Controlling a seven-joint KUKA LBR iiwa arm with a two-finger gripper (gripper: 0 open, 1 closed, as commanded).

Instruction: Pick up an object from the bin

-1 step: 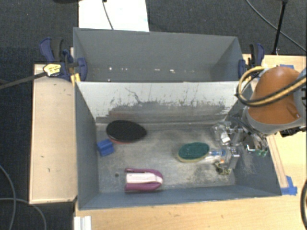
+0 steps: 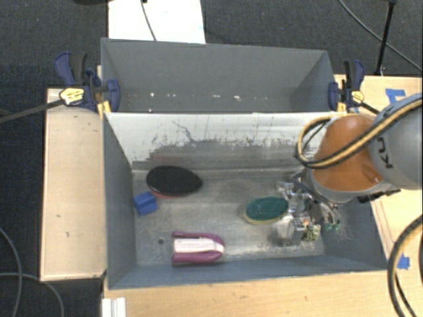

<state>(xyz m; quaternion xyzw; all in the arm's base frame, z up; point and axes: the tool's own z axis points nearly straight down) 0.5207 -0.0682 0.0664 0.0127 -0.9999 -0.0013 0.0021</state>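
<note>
The grey metal bin (image 2: 120, 197) stands on light wooden boards amid dark carpet (image 2: 39, 32), across which a black cable (image 2: 26, 111) runs. Its floor is bare, dull metal, scuffed and scratched, with the heaviest wear along the foot of the back wall at twelve o'clock.

Four things lie on that floor. A flat black oval (image 2: 173, 180) sits toward ten o'clock from the floor's centre. A small blue block (image 2: 145, 203) lies just below it at nine o'clock, near the left wall. A purple and white oblong object (image 2: 197, 248) lies at seven o'clock, close to the front wall. A green oval disc (image 2: 266, 210) lies flat at about three o'clock.

The arm's orange cover (image 2: 344, 156) comes in over the right rim, and the gripper (image 2: 299, 224) hangs low over the floor at four o'clock. The green disc lies just beside it, at its ten o'clock, and not inside it. Nothing shows in its grasp, and I cannot tell whether it is spread or closed.
</note>
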